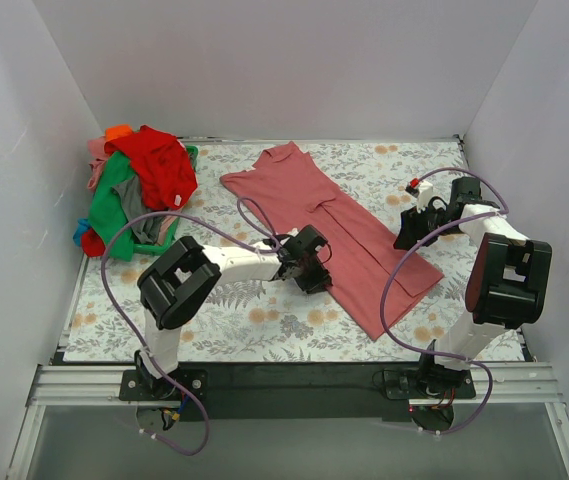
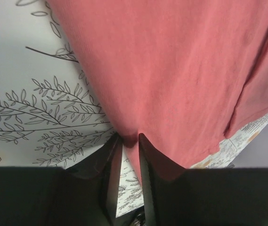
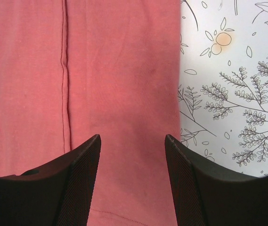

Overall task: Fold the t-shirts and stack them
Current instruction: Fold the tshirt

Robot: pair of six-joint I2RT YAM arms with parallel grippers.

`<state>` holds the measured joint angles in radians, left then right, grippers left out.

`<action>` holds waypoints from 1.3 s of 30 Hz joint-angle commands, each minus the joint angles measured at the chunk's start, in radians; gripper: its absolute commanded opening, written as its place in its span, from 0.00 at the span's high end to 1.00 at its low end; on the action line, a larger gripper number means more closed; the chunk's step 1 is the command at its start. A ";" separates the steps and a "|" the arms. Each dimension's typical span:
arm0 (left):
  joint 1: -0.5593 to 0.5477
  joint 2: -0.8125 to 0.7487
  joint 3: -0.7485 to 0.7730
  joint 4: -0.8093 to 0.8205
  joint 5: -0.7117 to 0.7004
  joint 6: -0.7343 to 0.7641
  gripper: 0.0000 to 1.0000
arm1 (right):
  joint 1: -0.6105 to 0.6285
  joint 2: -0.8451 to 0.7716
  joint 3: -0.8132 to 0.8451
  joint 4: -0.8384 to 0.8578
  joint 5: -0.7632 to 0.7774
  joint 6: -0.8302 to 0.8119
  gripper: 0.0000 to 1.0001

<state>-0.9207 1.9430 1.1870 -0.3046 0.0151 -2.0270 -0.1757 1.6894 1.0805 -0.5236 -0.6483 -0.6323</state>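
Observation:
A salmon-pink t-shirt [image 1: 356, 232] lies partly folded into a long strip, running diagonally from the back middle to the front right of the floral cover. My left gripper [image 1: 321, 270] is at its left edge. In the left wrist view the gripper [image 2: 129, 138] is shut on a pinch of the shirt's edge [image 2: 181, 70]. My right gripper [image 1: 407, 238] is at the shirt's right edge. In the right wrist view it [image 3: 133, 141] is open and empty, just above the shirt [image 3: 119, 70], near its hem. A pile of red, green, orange, pink and grey t-shirts [image 1: 144, 185] sits at the back left.
The floral table cover [image 1: 264, 320] spans the table, also seen in the left wrist view [image 2: 30, 70] and right wrist view [image 3: 228, 94]. White walls close in the left, back and right. A black rail runs along the near edge [image 1: 294, 375].

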 commanded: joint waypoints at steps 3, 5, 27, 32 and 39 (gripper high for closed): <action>0.014 0.086 -0.050 -0.162 -0.158 0.010 0.92 | -0.004 -0.034 -0.011 -0.018 -0.040 -0.015 0.36; 0.016 0.076 -0.055 -0.160 -0.165 0.045 1.00 | -0.004 -0.036 -0.011 -0.021 -0.047 -0.017 0.36; 0.124 -0.535 -0.625 -0.244 -0.061 0.241 0.98 | 0.232 -0.007 0.059 -0.032 -0.125 0.011 0.36; 0.201 -0.665 -0.612 -0.272 -0.017 0.309 0.44 | 0.373 0.197 0.335 0.005 -0.100 0.185 0.34; 0.244 -0.872 -0.552 -0.280 -0.066 0.372 0.26 | 0.426 0.646 0.981 0.014 0.022 0.624 0.34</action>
<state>-0.6964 1.1496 0.5995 -0.5465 -0.0090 -1.7168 0.2485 2.2105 1.8828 -0.5278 -0.7040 -0.2466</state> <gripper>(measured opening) 0.727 0.665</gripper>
